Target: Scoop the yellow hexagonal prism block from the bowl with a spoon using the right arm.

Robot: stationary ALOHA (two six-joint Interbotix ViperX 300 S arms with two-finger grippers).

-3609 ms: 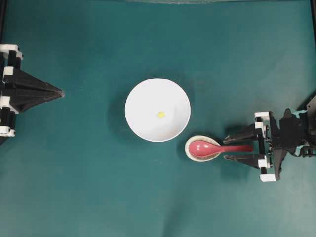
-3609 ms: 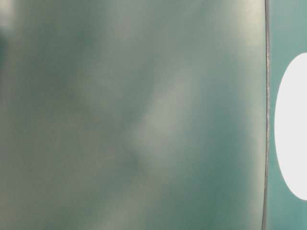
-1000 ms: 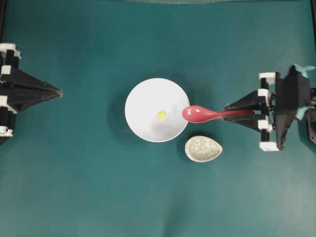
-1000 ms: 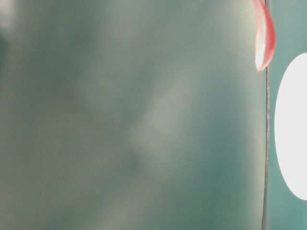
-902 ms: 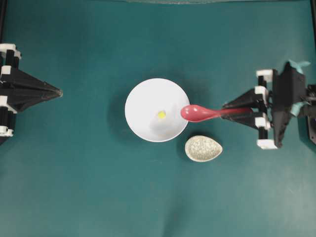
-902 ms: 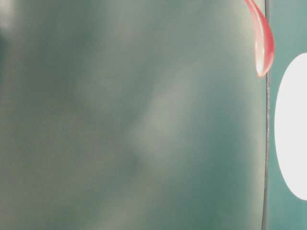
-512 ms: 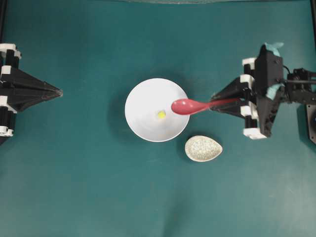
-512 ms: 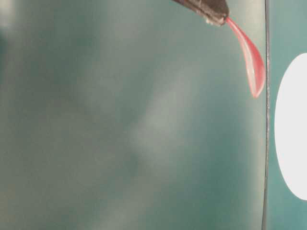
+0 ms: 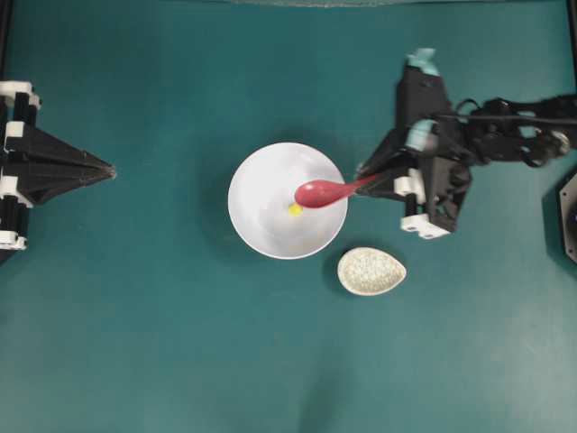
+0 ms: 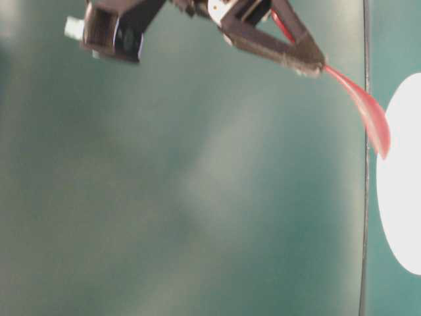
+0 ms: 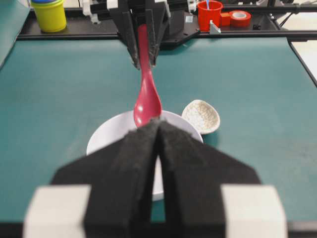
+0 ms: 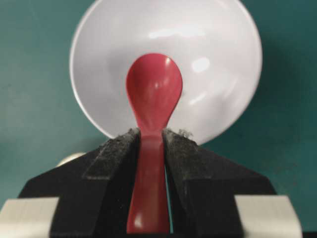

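Note:
The white bowl (image 9: 257,194) sits mid-table with the tiny yellow block (image 9: 295,209) inside. My right gripper (image 9: 365,182) is shut on the red-pink spoon's handle. The spoon (image 9: 315,192) is tilted down, its scoop over the bowl just beside the block. In the right wrist view the spoon (image 12: 154,89) runs from my right gripper (image 12: 151,133) over the bowl (image 12: 213,44) and hides the block. The table-level view shows the spoon (image 10: 368,115) at the bowl's edge (image 10: 401,184). My left gripper (image 9: 108,169) is shut and empty at the far left.
A small speckled cream dish (image 9: 370,271) lies empty just right of and below the bowl; it also shows in the left wrist view (image 11: 200,115). Beyond the mat's far edge stand a yellow cup (image 11: 48,12), a red cup (image 11: 208,12) and orange tape (image 11: 241,17).
My right gripper has moved left toward the bowl and swung round, carrying the spoon. The scoop went from the bowl's right rim to over its inside, beside the block. The left arm has not moved.

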